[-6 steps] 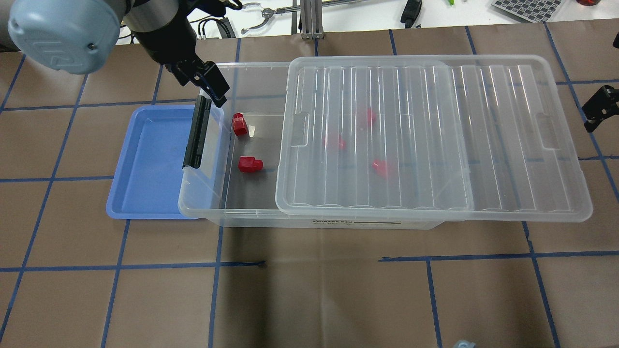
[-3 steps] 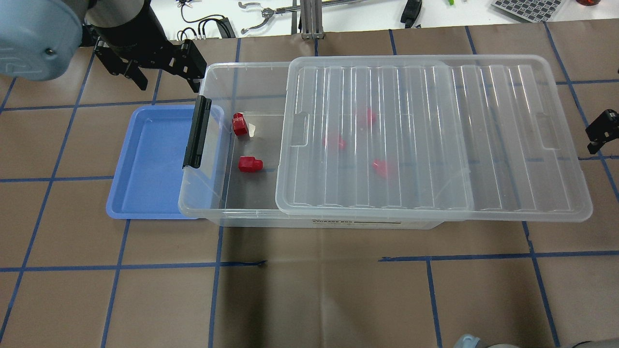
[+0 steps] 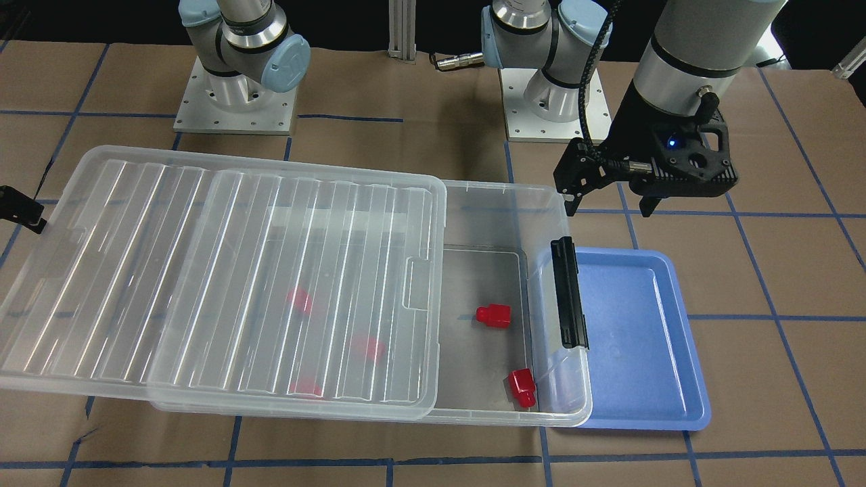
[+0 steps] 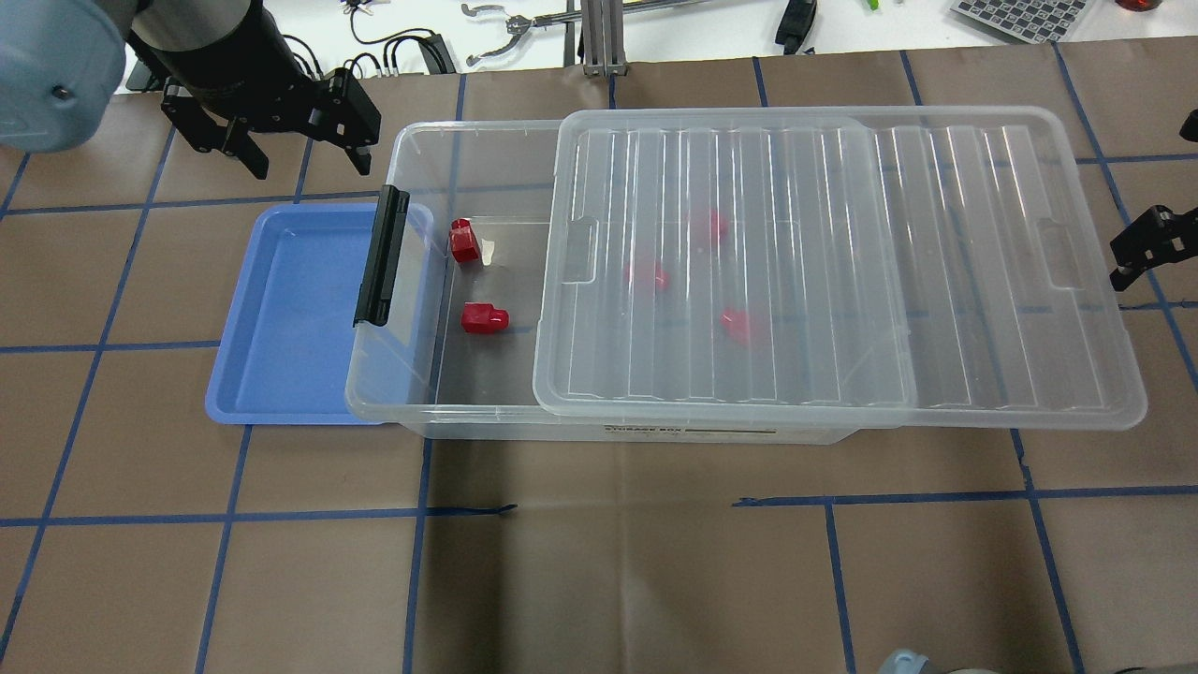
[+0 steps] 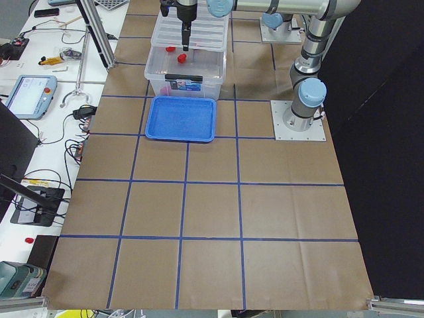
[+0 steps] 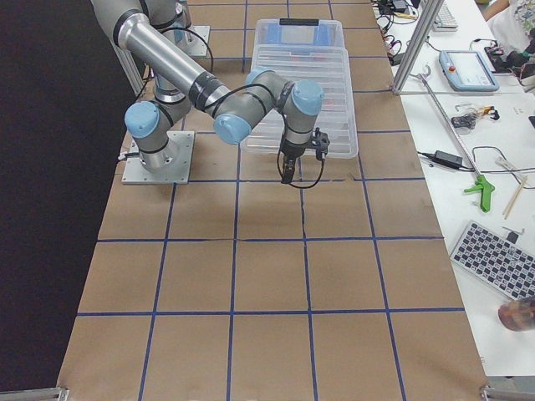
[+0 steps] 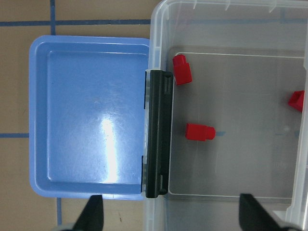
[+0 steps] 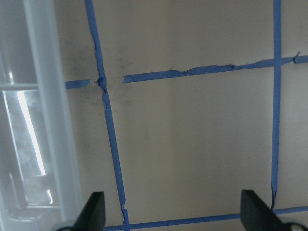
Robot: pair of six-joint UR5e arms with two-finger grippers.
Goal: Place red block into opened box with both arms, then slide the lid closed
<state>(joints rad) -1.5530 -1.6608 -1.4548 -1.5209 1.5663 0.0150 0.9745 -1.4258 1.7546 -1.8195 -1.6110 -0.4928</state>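
Note:
The clear box (image 4: 412, 140) has its ribbed lid (image 4: 983, 281) slid to the right, overhanging the right end and leaving the left end uncovered. Two red blocks (image 4: 463, 241) (image 4: 484, 319) lie on the uncovered floor near the black latch (image 4: 381, 255). Three more red blocks (image 4: 708, 227) show blurred under the lid. My left gripper (image 4: 307, 161) hangs open and empty beyond the box's far left corner. My right gripper (image 8: 174, 211) is open and empty past the lid's right end, with one of its fingers (image 4: 1144, 241) at the view's edge.
A blue tray (image 4: 281, 309) with nothing in it lies against the box's latch end, partly under the rim. Brown paper with blue tape lines covers the table. Tools and cables lie on the white bench (image 4: 674, 23) beyond the far edge.
My left gripper has drawn back leftward from over the box's far left corner and turned, its fingers still spread. The right gripper's finger has shifted slightly. Blocks and lid have not moved.

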